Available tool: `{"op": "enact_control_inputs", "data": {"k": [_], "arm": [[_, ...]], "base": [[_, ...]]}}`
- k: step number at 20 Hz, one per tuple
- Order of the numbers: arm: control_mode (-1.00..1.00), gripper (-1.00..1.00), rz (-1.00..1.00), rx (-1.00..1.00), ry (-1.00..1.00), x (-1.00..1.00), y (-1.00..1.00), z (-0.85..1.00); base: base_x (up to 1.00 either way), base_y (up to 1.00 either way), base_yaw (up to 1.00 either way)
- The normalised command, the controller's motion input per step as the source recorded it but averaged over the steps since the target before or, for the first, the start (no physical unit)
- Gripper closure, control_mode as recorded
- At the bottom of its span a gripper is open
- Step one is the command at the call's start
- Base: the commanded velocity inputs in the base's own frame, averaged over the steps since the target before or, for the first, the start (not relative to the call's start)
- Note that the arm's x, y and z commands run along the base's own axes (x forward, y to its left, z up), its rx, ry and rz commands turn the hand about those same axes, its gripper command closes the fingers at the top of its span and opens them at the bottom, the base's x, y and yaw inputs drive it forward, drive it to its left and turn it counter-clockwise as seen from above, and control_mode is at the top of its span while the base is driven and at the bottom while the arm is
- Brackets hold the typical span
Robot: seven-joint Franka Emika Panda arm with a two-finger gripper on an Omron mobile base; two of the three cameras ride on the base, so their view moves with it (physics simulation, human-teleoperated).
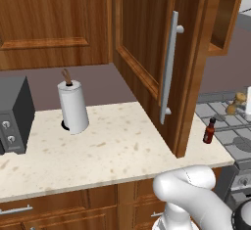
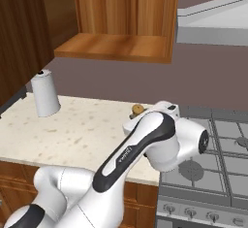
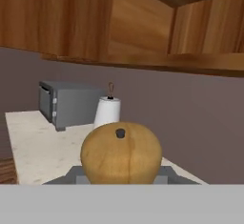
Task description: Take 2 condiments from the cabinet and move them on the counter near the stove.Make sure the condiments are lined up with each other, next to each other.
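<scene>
The cabinet (image 1: 147, 43) door hung open over the counter (image 1: 112, 146), the stove (image 2: 218, 139) to its right. The gripper (image 3: 121, 178) was closed on the tan shaker (image 3: 121, 151) — apparently over the counter's far right end, though the arm hid it. The dark bottle (image 1: 210, 131) stood near the stove edge.

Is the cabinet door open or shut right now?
Open: the cabinet door swings out over the counter, its handle edge-on, shelf exposed.
</scene>
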Motion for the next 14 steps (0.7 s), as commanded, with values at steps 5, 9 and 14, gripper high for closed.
{"op": "enact_control_inputs", "data": {"k": [5,9,14], "arm": [[-1.00,1.00,0.01,0.00,0.00,0.00,-0.24,-0.53],[-1.00,1.00,0.00,0.00,0.00,0.00,-0.37,-0.43],[-1.00,1.00,0.00,0.00,0.00,0.00,-0.18,-0.33]], "base": [[0.00,0.00,0.00],[0.00,0.00,0.00],[0.00,0.00,0.00]]}}
